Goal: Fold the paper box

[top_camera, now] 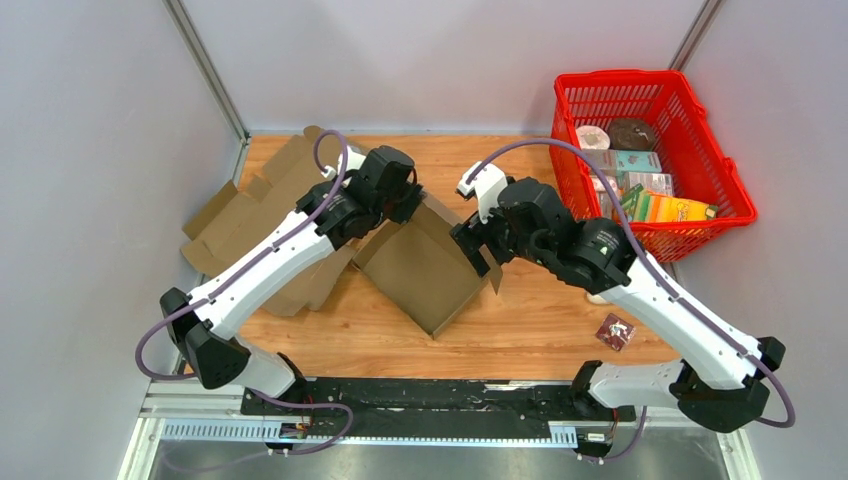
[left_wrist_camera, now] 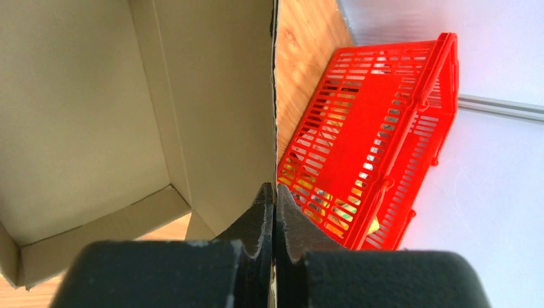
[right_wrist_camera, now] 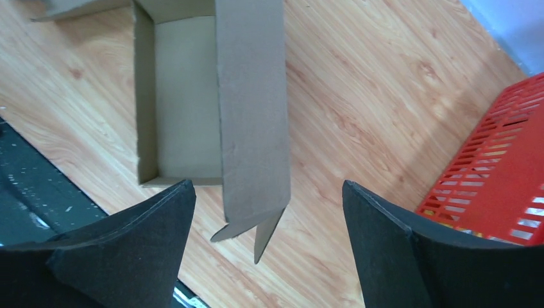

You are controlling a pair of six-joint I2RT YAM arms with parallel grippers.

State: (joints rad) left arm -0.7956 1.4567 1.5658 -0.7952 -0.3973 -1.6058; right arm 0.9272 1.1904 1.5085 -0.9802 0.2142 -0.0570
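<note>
No lettering is legible. The packages (top_camera: 640,190) in the red basket (top_camera: 738,205) have printed faces, but the print is too small to read. The box (top_camera: 425,270) is plain brown cardboard without marks.

The left gripper (left_wrist_camera: 274,192) is fully closed, with an upright wall of the box pinched between its fingers (left_wrist_camera: 256,218). The wall's thin edge runs straight out from the fingertips. On one side of those fingers lies the box interior, with floor and low side walls visible. On the other side are the bare table (top_camera: 540,320) and the basket, which is apart from the box.

The right gripper (right_wrist_camera: 268,186) stands wide open and holds nothing. A long flap (right_wrist_camera: 253,115) of the box lies between its fingers (right_wrist_camera: 147,237), nearer the finger on the box side and touching neither. The flap's free end shows a small folded tab. Open wood extends from the other finger to the basket.

In the overhead view the box sits open-topped at the table's centre, between both grippers. Flat cardboard sheets (top_camera: 260,215) lie under and beyond the left arm. A small packet (top_camera: 615,331) lies beside the right arm.
</note>
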